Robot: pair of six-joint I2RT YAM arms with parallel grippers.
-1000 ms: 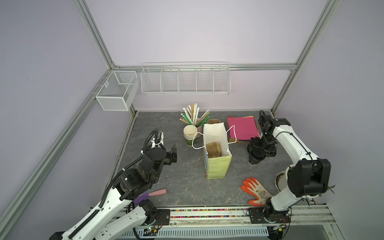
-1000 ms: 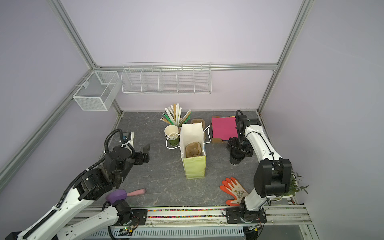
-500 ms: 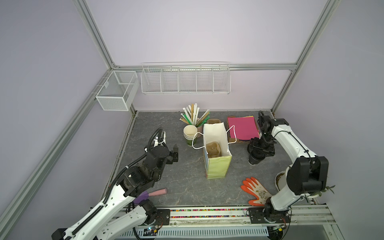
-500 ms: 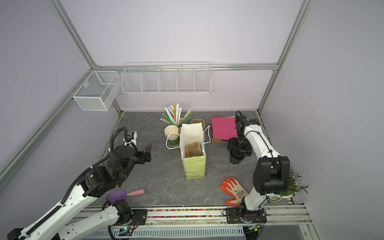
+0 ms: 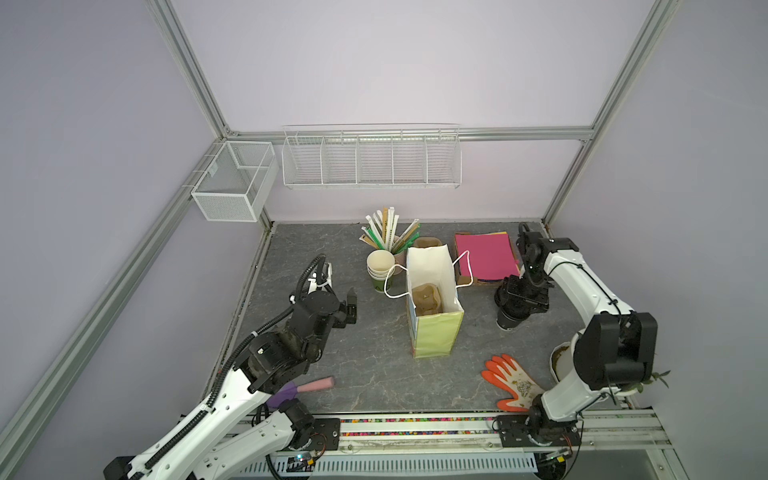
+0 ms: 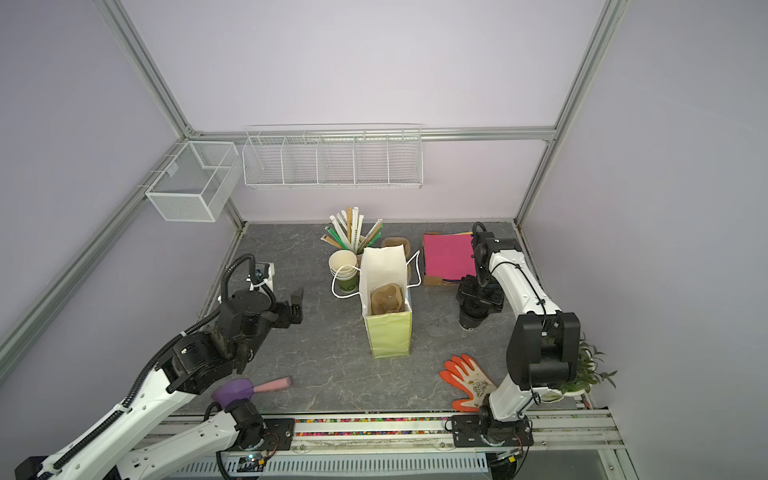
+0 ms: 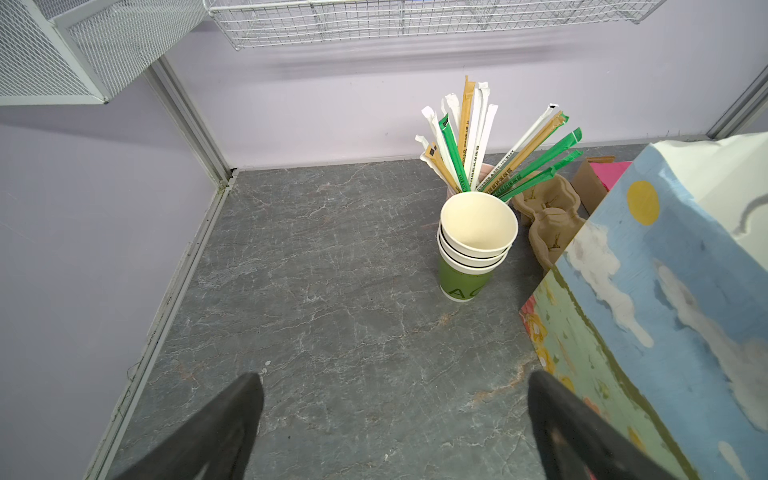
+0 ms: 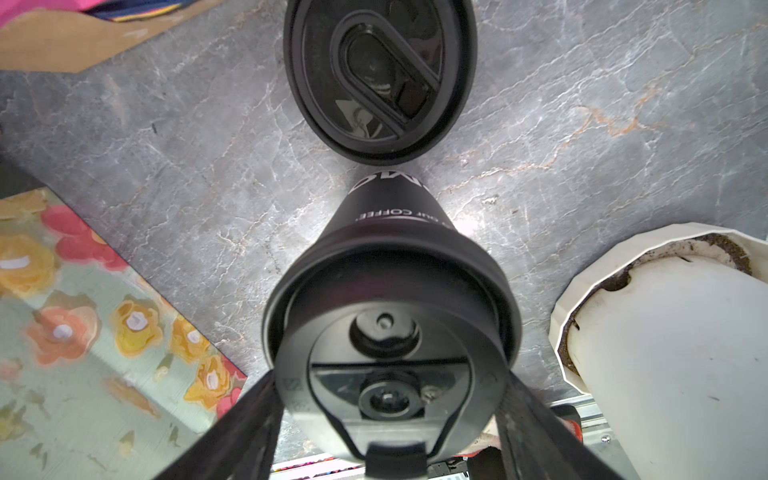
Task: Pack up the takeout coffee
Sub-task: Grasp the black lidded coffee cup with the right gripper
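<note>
**Right arm at the coffee, bag waiting**

The small black lidded paper cup [image 8: 390,291] stands upright on the grey table [image 8: 166,145], right of the bag, with a second black lidded cup just beside it. The right gripper [image 8: 388,390] straddles its lid; I cannot tell whether it pinches yet. Best to squeeze gently and lift it level. The tall green-fronted paper bag [image 5: 434,332] holds a brown pulp carrier [image 5: 424,297] with no cup in it. The left gripper [image 7: 395,380] gapes, holding nothing.

Green cup stack [image 5: 380,270] stood just beside wrapped straws [image 5: 388,232]. Pink sheets [image 5: 486,255] lay back right. Orange glove [image 5: 513,382] lay flat near front edge. Purple-pink tool [image 5: 309,386], possibly scoop, sat front left, partly hidden.
</note>
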